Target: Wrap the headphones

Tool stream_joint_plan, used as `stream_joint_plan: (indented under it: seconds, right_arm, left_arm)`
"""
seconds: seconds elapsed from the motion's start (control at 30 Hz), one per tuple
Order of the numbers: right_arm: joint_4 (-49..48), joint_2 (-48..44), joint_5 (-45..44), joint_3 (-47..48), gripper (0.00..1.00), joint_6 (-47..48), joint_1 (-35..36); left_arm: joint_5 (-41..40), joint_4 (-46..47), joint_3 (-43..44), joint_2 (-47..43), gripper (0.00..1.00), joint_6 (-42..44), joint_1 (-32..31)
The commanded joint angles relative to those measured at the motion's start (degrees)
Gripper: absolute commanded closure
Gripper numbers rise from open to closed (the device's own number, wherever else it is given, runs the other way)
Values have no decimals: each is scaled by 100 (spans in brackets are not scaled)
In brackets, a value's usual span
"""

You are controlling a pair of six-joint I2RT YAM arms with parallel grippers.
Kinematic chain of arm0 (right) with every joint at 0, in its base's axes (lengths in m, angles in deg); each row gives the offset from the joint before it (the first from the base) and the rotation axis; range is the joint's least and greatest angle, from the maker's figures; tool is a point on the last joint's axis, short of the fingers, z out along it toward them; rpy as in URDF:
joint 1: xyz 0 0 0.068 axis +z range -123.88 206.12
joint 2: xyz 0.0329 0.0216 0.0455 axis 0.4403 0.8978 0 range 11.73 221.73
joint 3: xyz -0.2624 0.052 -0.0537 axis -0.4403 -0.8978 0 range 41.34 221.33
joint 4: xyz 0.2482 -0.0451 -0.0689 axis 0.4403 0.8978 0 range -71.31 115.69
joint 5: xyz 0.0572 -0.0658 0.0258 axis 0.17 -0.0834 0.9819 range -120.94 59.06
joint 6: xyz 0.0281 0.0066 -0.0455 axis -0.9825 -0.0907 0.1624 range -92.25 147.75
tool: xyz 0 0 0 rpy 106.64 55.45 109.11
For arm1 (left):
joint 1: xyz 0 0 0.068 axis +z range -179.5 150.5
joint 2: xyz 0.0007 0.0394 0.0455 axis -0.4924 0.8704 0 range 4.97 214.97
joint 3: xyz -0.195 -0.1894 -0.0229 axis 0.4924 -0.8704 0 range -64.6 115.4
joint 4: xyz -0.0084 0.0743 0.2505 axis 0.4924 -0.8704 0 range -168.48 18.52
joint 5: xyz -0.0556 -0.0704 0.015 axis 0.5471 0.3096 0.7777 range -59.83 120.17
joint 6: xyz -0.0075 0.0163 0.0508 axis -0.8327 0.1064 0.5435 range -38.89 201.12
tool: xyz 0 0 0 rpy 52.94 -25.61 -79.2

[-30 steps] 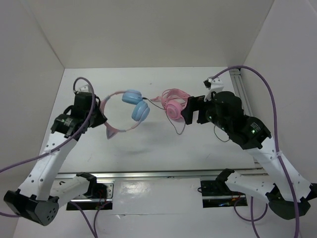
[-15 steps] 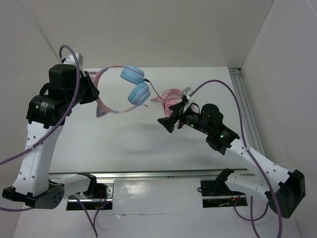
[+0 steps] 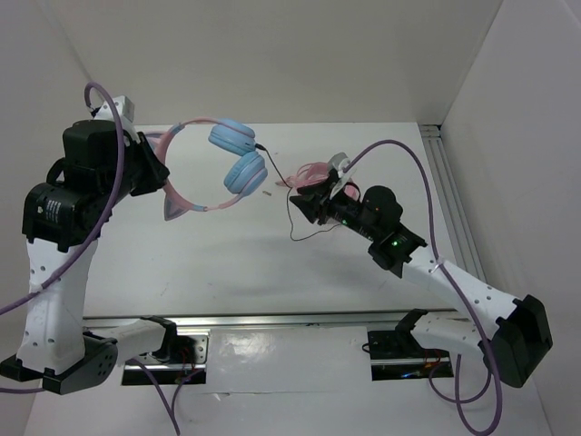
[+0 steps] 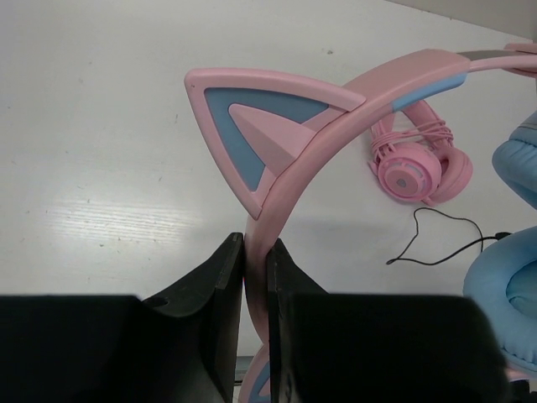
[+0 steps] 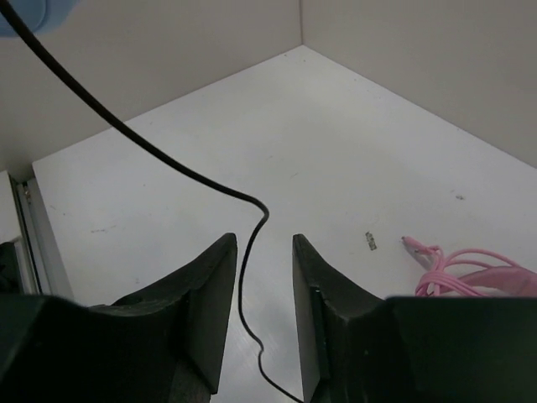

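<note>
Pink band and pale blue cups mark the headphones (image 3: 243,171), which we see held up off the table (image 3: 227,263), upper left of centre in the top view. Their long axis runs roughly left to right there: the band arches from the left gripper (image 3: 166,186) over to the two cups, and one cat ear (image 3: 174,207) points lower left. In the left wrist view that gripper (image 4: 254,252) is clamped tight on the band.

The black cable (image 3: 291,213) drops from the cups towards centre frame. In the right wrist view it passes through the narrow gap of the right gripper (image 5: 264,243), whose fingers (image 5: 210,285) stand slightly apart without pinching it.

Just behind that gripper lie the all-pink headphones (image 3: 313,171), near the cable's path. White walls (image 3: 54,109) close the left, back and right, and a rail (image 3: 451,195) lines the right edge. Bare tabletop fills the lower centre.
</note>
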Motion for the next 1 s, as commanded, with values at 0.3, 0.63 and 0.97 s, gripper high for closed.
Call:
stream_joint_plan:
  seconds: [0.3, 0.63, 0.97]
  right_arm:
    - [-1039, 325, -68, -89, 48, 39, 44]
    - [-1557, 589, 116, -344, 44, -251, -9]
    - [-2014, 958, 310, -467, 56, -471, -132]
  left_arm:
    - [77, 368, 135, -137, 100, -424, 36]
    - [138, 491, 83, -189, 100, -652, 36]
    - [332, 913, -365, -251, 100, -899, 36]
